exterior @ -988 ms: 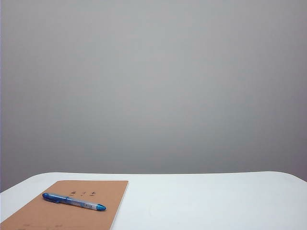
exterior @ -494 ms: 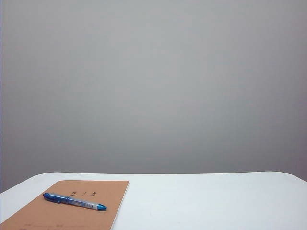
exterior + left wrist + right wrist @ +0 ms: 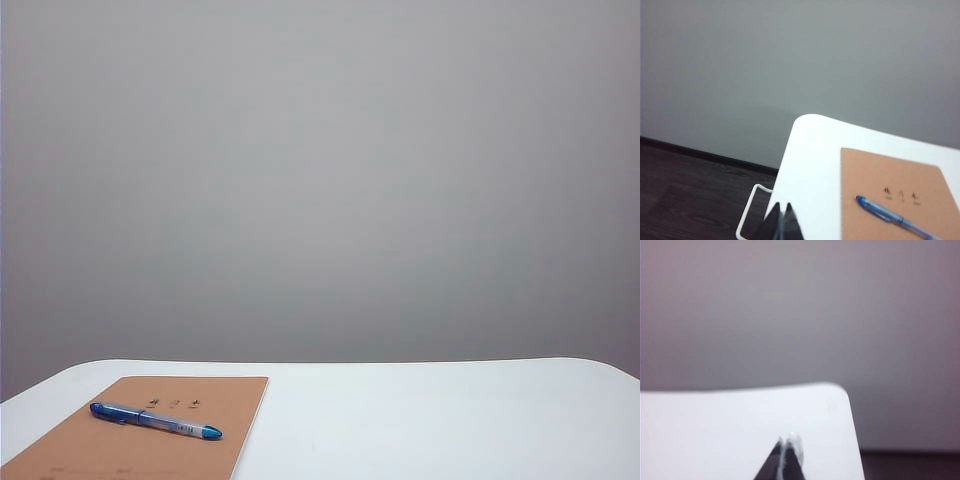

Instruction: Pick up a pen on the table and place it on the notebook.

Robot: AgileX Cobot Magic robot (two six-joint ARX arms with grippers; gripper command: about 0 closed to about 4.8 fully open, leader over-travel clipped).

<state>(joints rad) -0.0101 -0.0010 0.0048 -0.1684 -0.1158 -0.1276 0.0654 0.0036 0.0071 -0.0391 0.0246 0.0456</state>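
Pen, slim translucent blue plastic [image 3: 155,420], lies flat on tan kraft notebook [image 3: 140,445] at white table's [image 3: 430,420] edge. Left gripper [image 3: 781,220] and right gripper [image 3: 787,452] closed, empty, off notebook.

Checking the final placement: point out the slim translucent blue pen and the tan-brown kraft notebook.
Slim translucent blue pen [image 3: 155,420], exterior view, mid-barrel.
Tan-brown kraft notebook [image 3: 235,405], exterior view, bare cover near its right edge.

We see almost no change: the pen [image 3: 155,420] sits a hair further right on the notebook [image 3: 140,428] than a second ago, a shift too slight to call real movement.
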